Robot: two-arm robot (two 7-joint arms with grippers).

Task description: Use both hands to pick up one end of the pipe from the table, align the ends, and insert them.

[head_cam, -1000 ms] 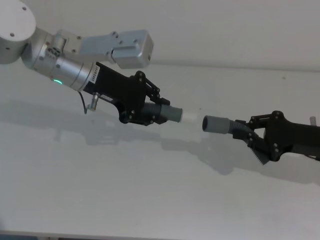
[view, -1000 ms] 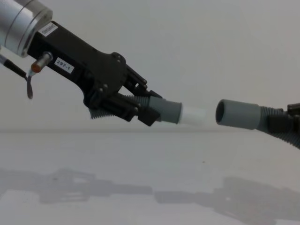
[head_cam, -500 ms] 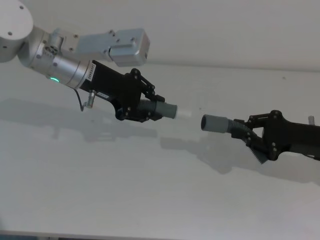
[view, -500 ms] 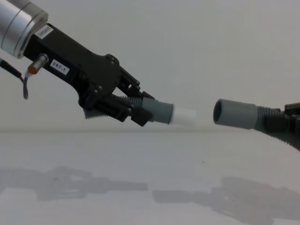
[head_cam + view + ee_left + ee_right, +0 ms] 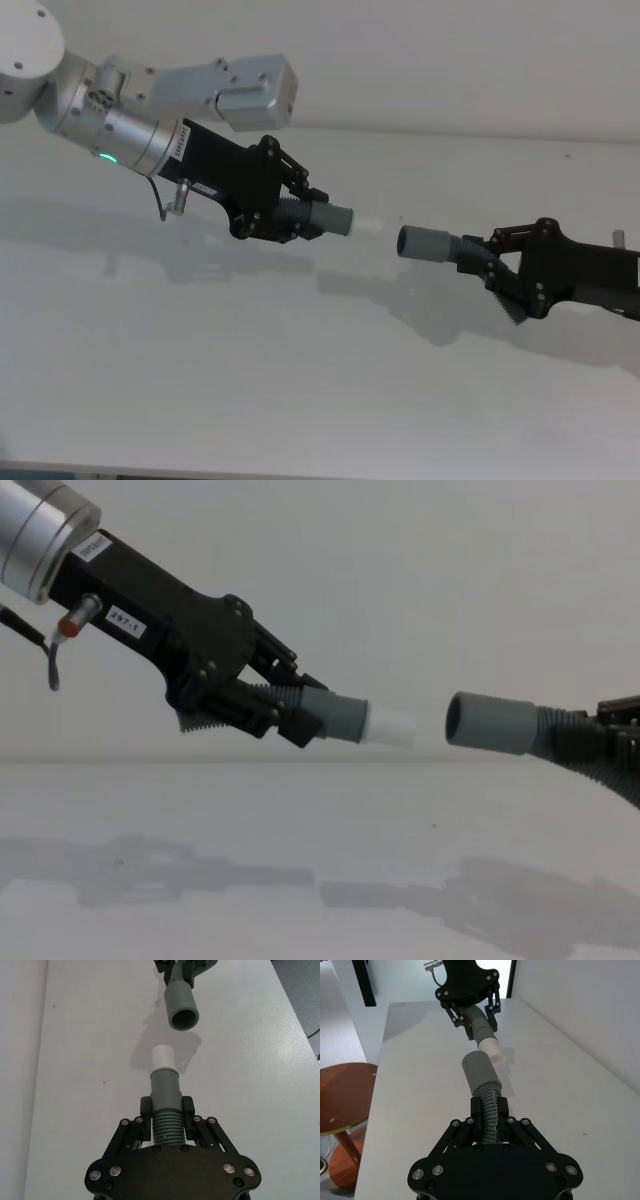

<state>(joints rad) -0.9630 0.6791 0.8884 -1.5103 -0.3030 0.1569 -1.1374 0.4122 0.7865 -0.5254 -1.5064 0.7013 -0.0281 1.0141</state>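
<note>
The left gripper (image 5: 300,215), at centre left of the head view, has its jaws clamped on the corrugated part of one hose piece (image 5: 300,212); its grey cuff (image 5: 335,218) and white tube (image 5: 367,226) point toward frame right. At right, the right gripper (image 5: 497,270) clamps the second hose piece (image 5: 470,256), whose open cuff (image 5: 423,243) faces the white tube across a small gap. Both pieces hang above the table (image 5: 250,380), their shadows below.
</note>
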